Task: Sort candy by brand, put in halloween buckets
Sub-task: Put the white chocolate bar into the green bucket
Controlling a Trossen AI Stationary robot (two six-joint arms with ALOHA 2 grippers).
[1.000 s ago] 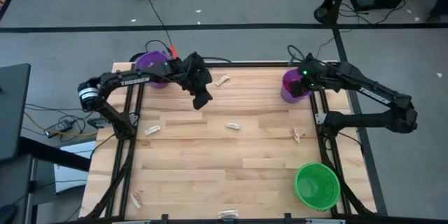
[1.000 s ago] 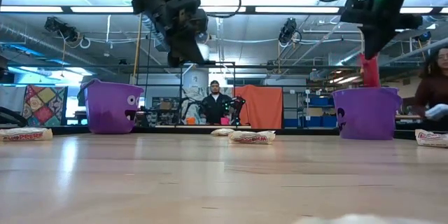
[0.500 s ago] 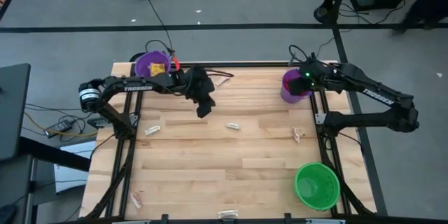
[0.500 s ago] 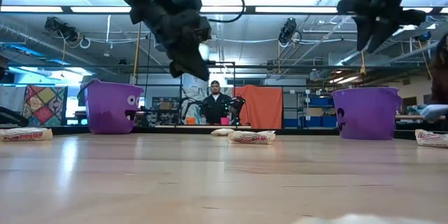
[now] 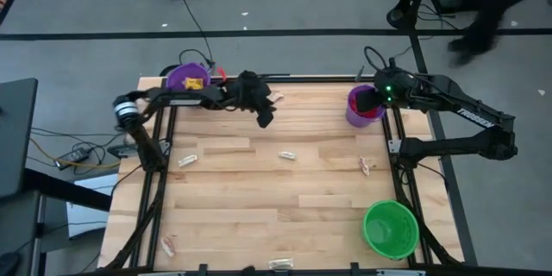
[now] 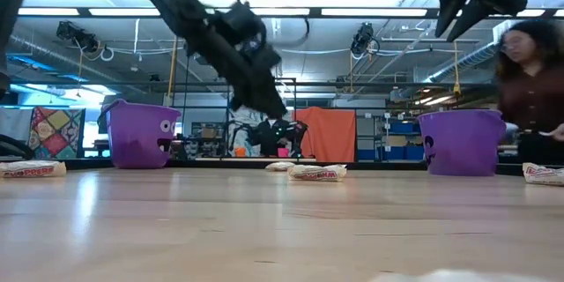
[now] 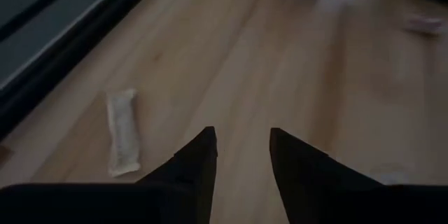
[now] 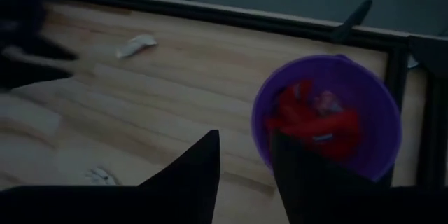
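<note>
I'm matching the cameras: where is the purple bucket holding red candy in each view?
High view: purple bucket with red candy at the table's far right edge, by the right end effector.
Low view: right side.
Left wrist view: cannot tell.
Right wrist view: centre-right.
Shared landmark: the red candy inside.

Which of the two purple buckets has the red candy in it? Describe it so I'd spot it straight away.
Start at the wooden table and go to its far edge, on the right arm's side. The purple bucket there sits just under the right claw. It holds red wrappers, unlike the other purple bucket, which shows yellow inside.
</note>
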